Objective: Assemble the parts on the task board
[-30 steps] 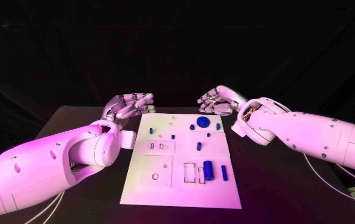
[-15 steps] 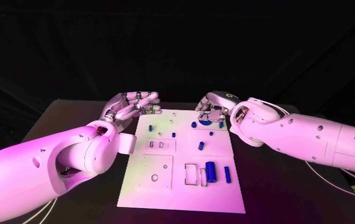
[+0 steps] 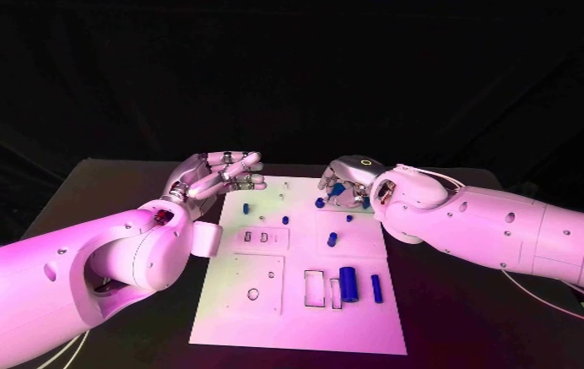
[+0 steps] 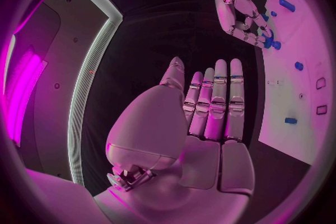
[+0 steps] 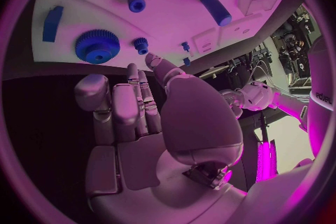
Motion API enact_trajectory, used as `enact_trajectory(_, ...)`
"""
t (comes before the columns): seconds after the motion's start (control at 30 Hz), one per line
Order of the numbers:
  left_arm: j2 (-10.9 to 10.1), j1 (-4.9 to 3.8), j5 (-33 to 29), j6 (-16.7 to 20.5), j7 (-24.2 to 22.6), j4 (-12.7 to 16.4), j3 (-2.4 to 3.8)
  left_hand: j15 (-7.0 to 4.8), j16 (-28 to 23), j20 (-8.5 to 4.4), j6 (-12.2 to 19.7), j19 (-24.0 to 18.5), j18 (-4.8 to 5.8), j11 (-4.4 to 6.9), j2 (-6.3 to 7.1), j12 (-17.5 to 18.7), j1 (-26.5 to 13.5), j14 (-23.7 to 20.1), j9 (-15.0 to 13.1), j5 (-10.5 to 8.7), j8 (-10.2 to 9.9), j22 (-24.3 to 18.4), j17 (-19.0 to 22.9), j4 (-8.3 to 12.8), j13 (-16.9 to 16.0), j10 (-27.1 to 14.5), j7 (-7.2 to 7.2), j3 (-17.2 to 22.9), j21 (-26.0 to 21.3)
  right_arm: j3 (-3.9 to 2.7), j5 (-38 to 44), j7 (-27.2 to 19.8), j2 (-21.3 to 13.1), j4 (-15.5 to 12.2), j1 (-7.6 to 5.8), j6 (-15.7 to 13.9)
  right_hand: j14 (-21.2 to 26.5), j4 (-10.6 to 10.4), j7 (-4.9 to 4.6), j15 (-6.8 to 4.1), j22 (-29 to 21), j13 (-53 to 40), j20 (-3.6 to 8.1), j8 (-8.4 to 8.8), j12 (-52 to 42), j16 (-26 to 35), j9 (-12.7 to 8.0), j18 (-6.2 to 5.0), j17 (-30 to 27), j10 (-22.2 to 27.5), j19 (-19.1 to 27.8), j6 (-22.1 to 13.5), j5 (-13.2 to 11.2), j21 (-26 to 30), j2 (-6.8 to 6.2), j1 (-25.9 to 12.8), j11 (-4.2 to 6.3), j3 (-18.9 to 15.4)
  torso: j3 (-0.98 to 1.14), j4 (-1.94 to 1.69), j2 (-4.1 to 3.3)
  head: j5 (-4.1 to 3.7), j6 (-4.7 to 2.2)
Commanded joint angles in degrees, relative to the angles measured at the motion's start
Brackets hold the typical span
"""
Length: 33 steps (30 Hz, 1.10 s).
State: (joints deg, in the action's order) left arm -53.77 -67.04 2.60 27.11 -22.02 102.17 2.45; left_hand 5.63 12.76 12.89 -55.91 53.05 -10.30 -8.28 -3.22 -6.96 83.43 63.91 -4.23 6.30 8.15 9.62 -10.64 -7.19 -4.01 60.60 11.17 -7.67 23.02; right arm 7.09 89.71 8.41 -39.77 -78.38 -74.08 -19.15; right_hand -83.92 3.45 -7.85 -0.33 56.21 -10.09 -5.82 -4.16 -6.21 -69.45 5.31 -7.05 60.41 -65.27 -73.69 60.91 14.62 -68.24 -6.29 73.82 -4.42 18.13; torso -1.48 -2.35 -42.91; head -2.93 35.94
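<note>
The white task board (image 3: 305, 276) lies in the middle of the black table (image 3: 85, 192), long side running from near to far. The left hand (image 3: 219, 175) hovers just off the board's far left corner, holding nothing, its fingers (image 4: 213, 103) stretched out straight and close side by side, thumb apart. The right hand (image 3: 344, 185) hangs over the board's far right part, above the blue gear (image 5: 98, 46); its fingers (image 5: 129, 103) point down toward the board, a little apart, and nothing sits between them, though whether the tips touch the gear or the board I cannot tell.

Blue parts are spread over the board. Near the gear stand a small toothed peg (image 5: 141, 43), a short round plug (image 5: 136, 2) and a flat bar (image 5: 51, 23) by the board's right edge. On the far left part sit two small pegs (image 3: 245, 208), one nearer the middle (image 3: 286, 219). An oblong piece (image 3: 331, 239) lies around the board's centre. Toward the near right, a thick cylinder (image 3: 348, 284) lies beside a thinner rod (image 3: 376, 288), both lengthwise, next to rectangular slots (image 3: 314, 287) cut in the board
</note>
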Motion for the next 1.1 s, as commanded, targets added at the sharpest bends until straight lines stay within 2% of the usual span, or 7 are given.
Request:
enact_trajectory(0.03,-0.01,-0.18,0.27,-1.27,-0.07,0.28,0.08,0.42,-0.38,-0.07,0.04,0.47,-0.21,-0.40,0.15,0.23,-0.30,-0.06,0.06,-0.03,-0.20,0.07,-0.06,0.03,0.05,-0.08,0.26,-0.41,0.20,-0.02,2.61,1.96,0.19,0.04,0.04,3.05,-2.47,-0.41,0.00,0.10,1.63,-0.13,0.11,0.31,-0.41,-1.41,0.04,1.21,1.52,0.51,-0.67,-0.59,0.38,-1.15,-0.71,0.12,-0.09,0.12,-0.02,-0.14,-0.30,-0.27,0.03)
enact_trajectory(0.13,-0.07,-0.25,0.27,-1.31,0.04,0.36,0.08,0.44,-0.43,-0.08,0.08,0.47,-0.21,-0.43,0.15,0.30,-0.32,-0.09,0.07,-0.03,-0.24,0.08,-0.07,0.03,0.06,-0.12,0.28,-0.43,0.23,-0.02,2.83,2.30,0.50,0.13,0.07,3.42,-2.51,-0.77,-0.03,0.16,2.92,-0.27,0.01,0.26,-0.53,-2.59,0.09,1.37,2.74,0.83,-0.97,-0.68,0.23,-2.08,-0.93,0.11,-0.17,0.16,-0.05,-0.14,-0.37,-0.24,0.06)
enact_trajectory(0.27,-0.20,-0.35,0.27,-1.37,0.31,0.36,0.08,0.48,-0.58,-0.10,0.16,0.48,-0.20,-0.48,0.09,0.48,-0.22,-0.15,0.09,0.01,-0.38,0.11,-0.13,0.13,0.06,-0.23,0.32,-0.39,0.31,-0.01,2.95,2.49,0.82,0.35,0.10,3.66,-2.55,-0.96,-0.03,0.18,3.82,-0.37,-0.03,0.25,-0.70,-3.36,0.12,1.48,3.57,0.88,-1.20,-0.77,0.19,-2.71,-0.98,0.21,-0.17,0.25,-0.06,-0.25,-0.39,-0.74,0.10)
enact_trajectory(0.4,-0.46,-0.48,0.27,-1.34,0.46,0.46,0.08,0.50,-0.62,-0.10,0.19,0.47,-0.20,-0.49,0.08,0.53,-0.19,-0.16,0.10,0.01,-0.42,0.11,-0.15,0.16,0.07,-0.26,0.33,-0.38,0.32,-0.01,3.03,2.65,1.21,0.74,0.12,3.99,-2.59,-1.08,-0.05,0.19,4.47,-0.43,-0.05,0.22,-0.81,-3.83,0.15,1.57,4.09,0.86,-1.41,-0.76,0.18,-3.16,-1.00,0.23,-0.17,0.29,-0.17,-0.21,-0.58,-0.70,0.09)
enact_trajectory(0.73,-0.76,-0.80,0.27,-1.04,0.70,0.57,0.08,0.55,-0.80,-0.10,0.24,0.42,-0.18,-0.55,0.04,0.69,-0.04,-0.27,0.12,0.02,-0.55,0.13,-0.21,0.31,0.06,-0.33,0.41,-0.34,0.38,0.02,3.06,2.75,1.97,1.54,0.18,4.68,-2.53,-1.64,-0.08,0.18,5.65,-0.77,-0.10,0.05,-1.49,-4.70,0.30,1.69,4.83,0.41,-1.60,-0.47,0.42,-4.00,-0.84,0.29,-0.10,0.56,-0.18,-0.49,-0.74,-0.56,0.43)
enact_trajectory(0.97,-0.89,-0.92,0.27,-0.87,0.74,0.60,0.08,0.64,-1.04,-0.08,0.23,0.29,-0.14,-0.62,0.01,0.82,-0.02,-0.49,0.12,0.02,-0.63,0.13,-0.24,0.38,0.05,-0.35,0.48,-0.34,0.39,0.03,2.99,2.73,2.37,2.10,0.21,5.20,-2.51,-1.99,-0.10,0.14,6.38,-0.94,-0.09,-0.17,-1.90,-5.23,0.46,1.77,5.33,0.20,-1.73,0.05,0.59,-4.50,-0.56,0.38,-0.06,0.89,-0.24,-0.91,-0.96,-0.67,0.44)
enact_trajectory(1.1,-0.98,-0.99,0.27,-0.87,0.78,0.63,0.08,0.64,-1.04,-0.08,0.23,0.29,-0.14,-0.62,0.01,0.82,-0.02,-0.49,0.12,0.02,-0.63,0.13,-0.24,0.38,0.05,-0.35,0.48,-0.34,0.39,0.04,2.96,2.72,2.57,2.43,0.27,5.58,-2.50,-2.07,-0.10,0.13,6.66,-1.02,-0.09,-0.28,-2.07,-5.46,0.54,1.80,5.54,0.10,-1.77,0.33,0.60,-4.69,-0.44,0.50,-0.02,1.06,-0.29,-0.84,-1.06,-0.62,0.53)
